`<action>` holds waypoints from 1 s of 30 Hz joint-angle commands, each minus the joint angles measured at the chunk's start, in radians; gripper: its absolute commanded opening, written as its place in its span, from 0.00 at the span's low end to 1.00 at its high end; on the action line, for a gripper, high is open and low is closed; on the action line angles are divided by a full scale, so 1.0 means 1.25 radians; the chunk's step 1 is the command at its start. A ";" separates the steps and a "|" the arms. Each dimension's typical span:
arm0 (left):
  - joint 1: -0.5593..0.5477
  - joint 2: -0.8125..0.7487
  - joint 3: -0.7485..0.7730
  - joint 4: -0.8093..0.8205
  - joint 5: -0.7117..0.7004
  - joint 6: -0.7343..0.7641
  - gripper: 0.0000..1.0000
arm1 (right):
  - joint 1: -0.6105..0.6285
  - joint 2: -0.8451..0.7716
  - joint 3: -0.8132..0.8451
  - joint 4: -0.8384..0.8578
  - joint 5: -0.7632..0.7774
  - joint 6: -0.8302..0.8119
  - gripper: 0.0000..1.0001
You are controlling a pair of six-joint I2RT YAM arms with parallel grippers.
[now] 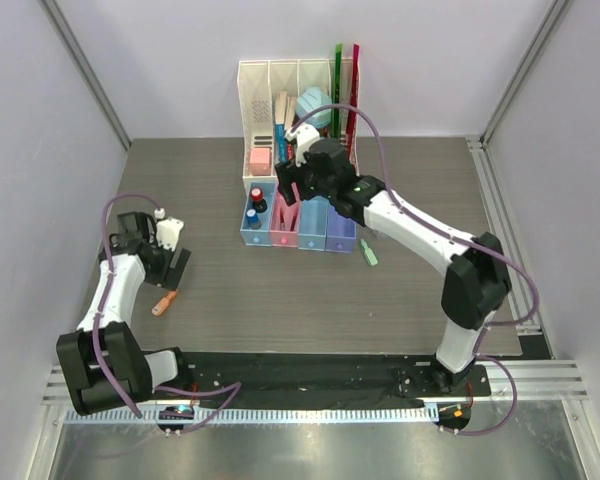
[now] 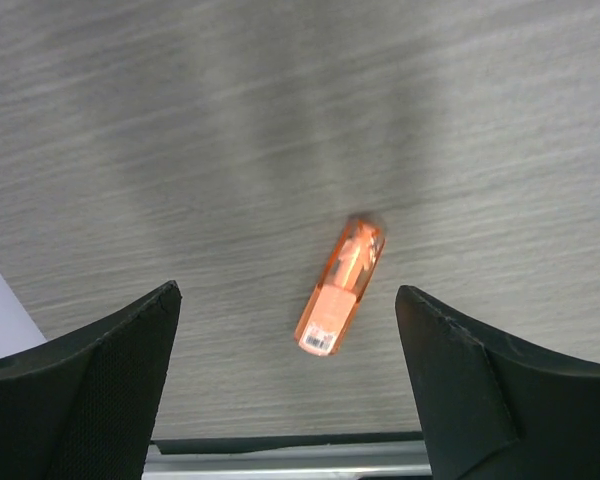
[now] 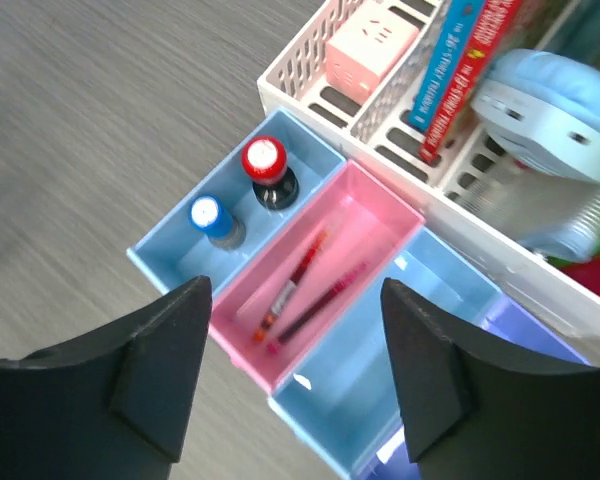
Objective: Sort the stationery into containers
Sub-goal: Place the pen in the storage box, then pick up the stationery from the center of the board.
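An orange stubby piece (image 2: 340, 288) lay on the grey tabletop (image 2: 280, 100), lower left of the overhead view, under the left jaws, which were spread wide and touching nothing. A green piece (image 1: 368, 252) lay just right of the purple bin (image 1: 340, 232). Two dark-red pens (image 3: 292, 280) lay in the pink bin (image 3: 365, 210). A red-capped cylinder (image 3: 265, 160) and a blue-capped cylinder (image 3: 208, 213) stood in the blue bin (image 3: 305, 148). The right jaws hung spread and empty above them.

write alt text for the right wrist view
The open right claw hangs over a blue bin holding a red-capped cylinder and a blue-capped cylinder, and a pink bin holding two pens. A white rack with books stands behind.
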 commanded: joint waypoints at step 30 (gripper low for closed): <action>0.190 -0.007 -0.165 -0.053 0.204 0.386 0.97 | -0.106 -0.414 -0.290 -0.187 -0.014 -0.281 0.96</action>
